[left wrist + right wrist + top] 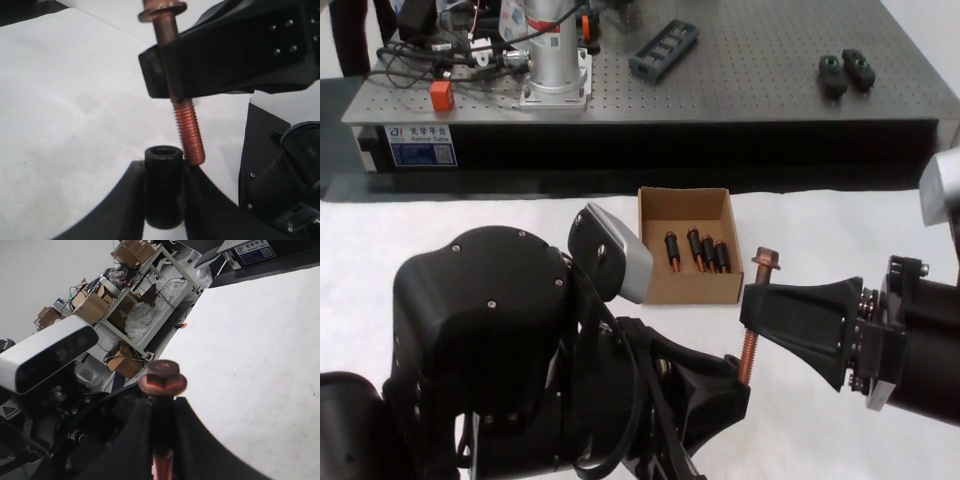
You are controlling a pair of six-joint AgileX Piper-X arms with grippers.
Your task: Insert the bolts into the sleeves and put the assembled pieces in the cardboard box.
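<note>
- Left gripper (164, 175), near centre: its black fingers are clenched on a short black cylindrical sleeve (163, 192), which stands upright with its open end facing up.
- Open brown cardboard box (692, 284): it sits on the white table cover (470, 225), just beyond both grippers. Several black sleeves with copper bolts in them (698, 250) lie inside it.
- Copper-coloured flanged hex-head bolt (189, 131): it hangs upright, head up. Its threaded tip is just beside the sleeve's rim and outside the bore.
- Right gripper (161, 415), coming in from the right: its black fingers are clamped on the bolt's shank just under the head.
</note>
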